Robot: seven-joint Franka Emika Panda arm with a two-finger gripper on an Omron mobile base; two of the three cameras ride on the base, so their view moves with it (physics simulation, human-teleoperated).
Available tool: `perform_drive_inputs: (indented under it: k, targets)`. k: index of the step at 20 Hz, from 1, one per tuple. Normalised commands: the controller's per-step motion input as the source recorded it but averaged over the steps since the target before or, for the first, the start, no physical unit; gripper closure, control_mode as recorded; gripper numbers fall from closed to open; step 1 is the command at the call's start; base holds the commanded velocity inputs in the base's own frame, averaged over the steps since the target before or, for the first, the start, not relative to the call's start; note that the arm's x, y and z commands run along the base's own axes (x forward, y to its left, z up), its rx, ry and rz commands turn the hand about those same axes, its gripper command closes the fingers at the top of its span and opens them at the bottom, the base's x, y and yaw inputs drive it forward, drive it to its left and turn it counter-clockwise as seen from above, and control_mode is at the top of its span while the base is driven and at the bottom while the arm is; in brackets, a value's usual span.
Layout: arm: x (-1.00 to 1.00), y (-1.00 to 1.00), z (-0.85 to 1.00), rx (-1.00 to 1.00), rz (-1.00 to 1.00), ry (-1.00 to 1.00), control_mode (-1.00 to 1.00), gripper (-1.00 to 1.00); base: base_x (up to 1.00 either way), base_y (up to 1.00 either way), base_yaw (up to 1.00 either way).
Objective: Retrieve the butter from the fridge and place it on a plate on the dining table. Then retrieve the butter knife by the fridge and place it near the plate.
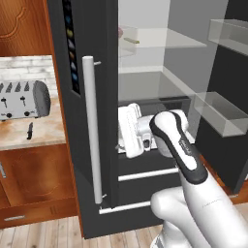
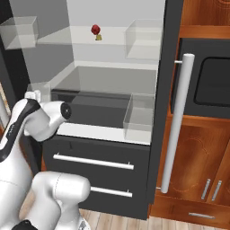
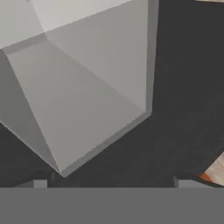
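The white arm's two-finger gripper [image 3: 109, 183], jaws spread wide and empty, sits low at the open tall dark-grey fridge [image 1: 82, 43], facing a clear door bin [image 3: 87, 87]. The tiny yellow-olive butter stick [image 1: 131, 40] lies well above on the upper shelf, beside 1 small round red item [image 2: 95, 29], its long axis across the shelf. The reach must therefore go up and inward.

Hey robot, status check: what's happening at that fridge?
Pincer open, empty. Butter on upper shelf of open fridge, beside red item. Knife on counter.

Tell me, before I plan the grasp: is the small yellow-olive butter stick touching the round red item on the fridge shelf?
Cannot tell. In the right base view the butter sits directly below the red item, with no gap or contact plainly visible.
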Motion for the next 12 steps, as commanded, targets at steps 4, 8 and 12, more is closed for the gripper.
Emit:
perform_drive_inputs:
  k: [4,8,12]
  targets:
    - [0.05,0.47,-0.17,0.00,0.06,0.08,-1.00,-1.00,0.00,0.00,0.00]
    - [-0.17,0.82,-0.09,0.00,0.01,0.00,-1.00,-1.00,0.00,0.00,0.00]
    - [-0.23,0.74,-0.01,0.00,-0.02,0.00,-1.00,-1.00,0.00,0.00,0.00]
